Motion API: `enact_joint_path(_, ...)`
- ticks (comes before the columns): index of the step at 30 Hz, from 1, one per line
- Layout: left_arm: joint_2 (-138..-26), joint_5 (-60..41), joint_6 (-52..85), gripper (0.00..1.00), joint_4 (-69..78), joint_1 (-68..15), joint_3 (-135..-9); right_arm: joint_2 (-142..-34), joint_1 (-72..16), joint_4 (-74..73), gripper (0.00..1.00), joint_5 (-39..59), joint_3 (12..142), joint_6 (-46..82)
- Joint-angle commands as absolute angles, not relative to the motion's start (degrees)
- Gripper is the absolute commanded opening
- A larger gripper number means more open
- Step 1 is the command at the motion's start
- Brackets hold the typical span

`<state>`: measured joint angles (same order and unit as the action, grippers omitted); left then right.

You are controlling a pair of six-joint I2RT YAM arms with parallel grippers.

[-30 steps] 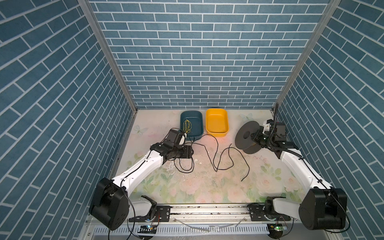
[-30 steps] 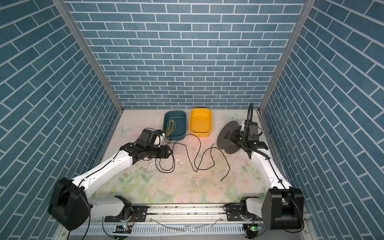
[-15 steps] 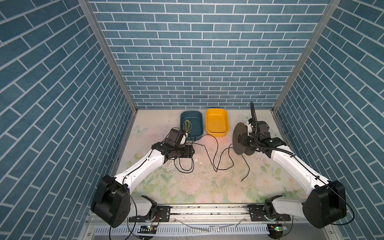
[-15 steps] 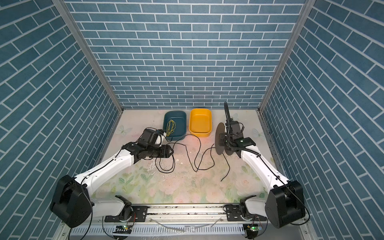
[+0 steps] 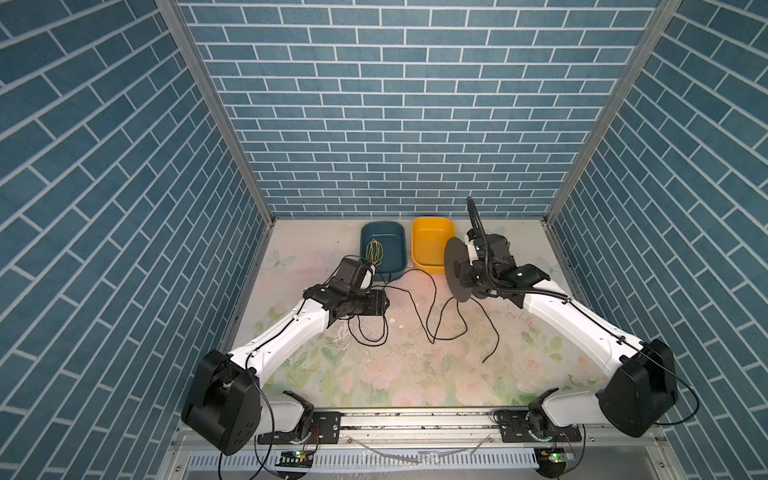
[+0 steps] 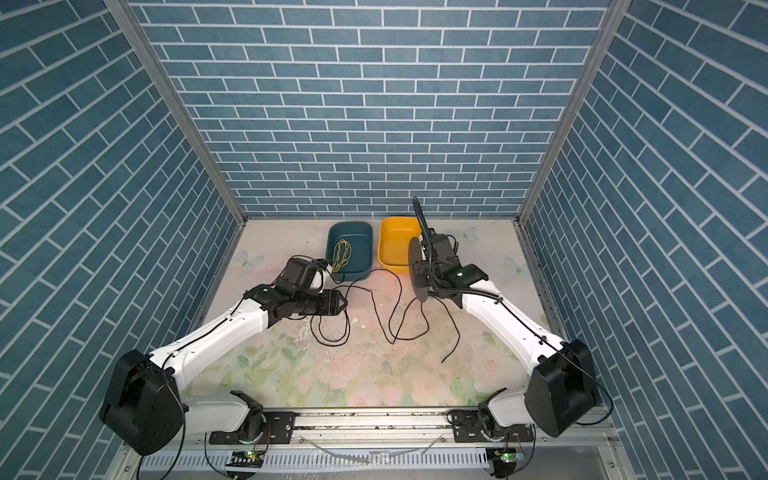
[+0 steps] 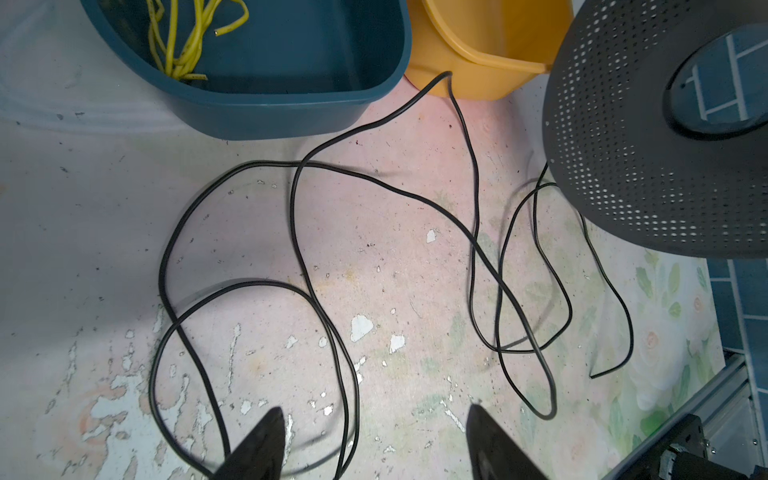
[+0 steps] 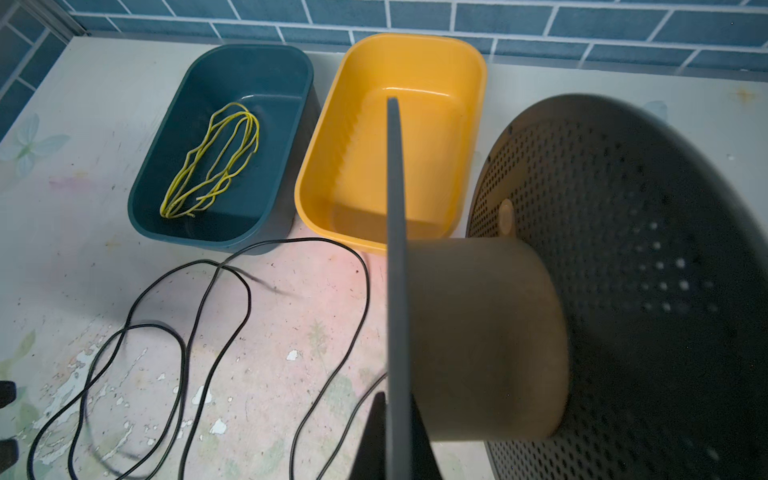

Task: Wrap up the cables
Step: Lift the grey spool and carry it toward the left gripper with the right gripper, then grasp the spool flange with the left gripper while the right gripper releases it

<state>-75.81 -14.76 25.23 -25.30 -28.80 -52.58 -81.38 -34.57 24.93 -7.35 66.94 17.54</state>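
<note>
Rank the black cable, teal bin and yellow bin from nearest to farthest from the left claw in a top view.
1. black cable, looped right by the left claw.
2. teal bin, just behind.
3. yellow bin, behind, further right.

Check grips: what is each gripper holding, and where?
Right gripper is shut on the spool, pinching the rim of one flange. Left gripper is open above the cable, holding nothing.

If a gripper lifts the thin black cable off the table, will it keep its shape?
Probably floppy: the black cable lies in loose, crossing loops, so it would likely sag and drag. It looks very thin, so probably light and easy to miss. Its free end would likely trail.
</note>
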Motion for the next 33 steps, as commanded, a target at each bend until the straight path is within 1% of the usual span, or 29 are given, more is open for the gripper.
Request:
enact_joint_path(1, -74.6, -15.1, 25.6, 0.7, -24.9, -29.0, -51.4, -82.8, -36.7, 23.3, 0.0, -11.4, 71.2, 16.8)
enact_joint_path(10, -74.5, -15.4, 25.8, 0.7, -24.0, -29.0, -50.6, -86.2, -41.5, 24.0, 0.0, -15.9, 71.9, 17.9)
enact_joint_path(21, -74.6, -15.6, 25.9, 0.7, -23.9, -29.1, -50.9, -87.3, -42.5, 24.3, 0.0, -17.2, 71.2, 19.8)
enact_joint_path(23, -74.6, -15.6, 25.9, 0.7, -24.1, -29.2, -51.2, -87.4, -42.5, 24.3, 0.04, -17.1, 71.1, 20.1)
enact_joint_path(25, -74.7, -15.7, 25.8, 0.7, -24.3, -29.3, -51.7, -87.3, -42.5, 23.9, 0.11, -16.7, 71.0, 20.2)
enact_joint_path(31, -75.3, -15.5, 25.8, 0.7, -24.9, -30.7, -53.9, -87.4, -42.5, 23.7, 0.21, -16.3, 71.3, 20.0)
enact_joint_path(33, -75.7, -15.4, 25.9, 0.7, -25.1, -31.4, -54.8, -87.3, -42.5, 23.6, 0.24, -16.0, 71.4, 20.0)
